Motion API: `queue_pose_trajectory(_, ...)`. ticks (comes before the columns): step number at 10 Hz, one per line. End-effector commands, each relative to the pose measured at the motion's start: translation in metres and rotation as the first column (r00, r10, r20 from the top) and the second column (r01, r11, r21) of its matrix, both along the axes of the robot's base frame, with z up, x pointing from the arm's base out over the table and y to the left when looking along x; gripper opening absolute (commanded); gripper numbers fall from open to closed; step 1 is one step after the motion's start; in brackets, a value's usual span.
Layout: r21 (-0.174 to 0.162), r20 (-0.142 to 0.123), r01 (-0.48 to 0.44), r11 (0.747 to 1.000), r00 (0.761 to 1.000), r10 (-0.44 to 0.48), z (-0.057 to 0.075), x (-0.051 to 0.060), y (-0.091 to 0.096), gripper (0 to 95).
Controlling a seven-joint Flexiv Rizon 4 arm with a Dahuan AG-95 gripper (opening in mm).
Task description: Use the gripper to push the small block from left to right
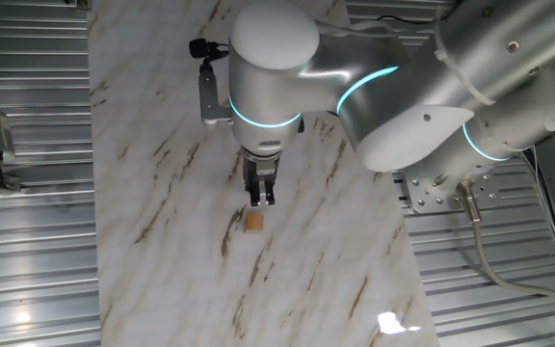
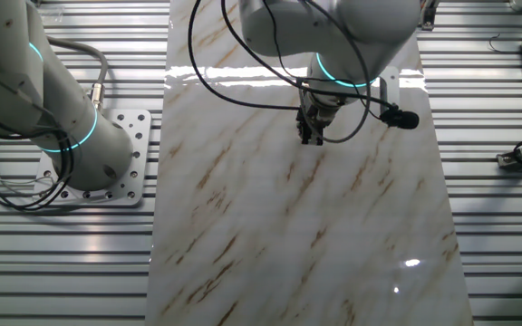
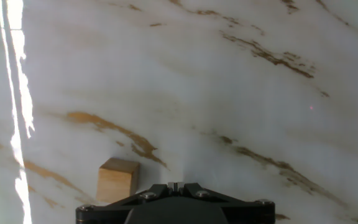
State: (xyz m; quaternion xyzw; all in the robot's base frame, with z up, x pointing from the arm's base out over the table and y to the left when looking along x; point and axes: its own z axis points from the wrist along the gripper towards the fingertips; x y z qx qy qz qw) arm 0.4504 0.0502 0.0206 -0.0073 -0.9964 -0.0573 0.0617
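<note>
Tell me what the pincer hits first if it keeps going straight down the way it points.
Probably the marble tabletop. The pincer points down beside the small block, which sits just off its line, though depth is unclear.

Two fixed views: high, steep downward, opposite sides of table; both share marble surface and arm. Hand view: close, low, facing along fingers onto table.

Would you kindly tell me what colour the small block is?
The block is light orange-tan, like bare wood, clearest in the hand view.
</note>
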Motion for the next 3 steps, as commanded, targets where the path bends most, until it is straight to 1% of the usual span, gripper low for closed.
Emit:
queue_pose_trajectory(1, 0.02, -0.005, -0.01, 1.0, 1.0, 0.01, 0.0034, -0.0018, 0.0002, 0.0)
queue_pose_trajectory(3, 0.032, -0.012, -0.012, 0.999, 1.0, 0.013, 0.0035, -0.0018, 0.0002, 0.0)
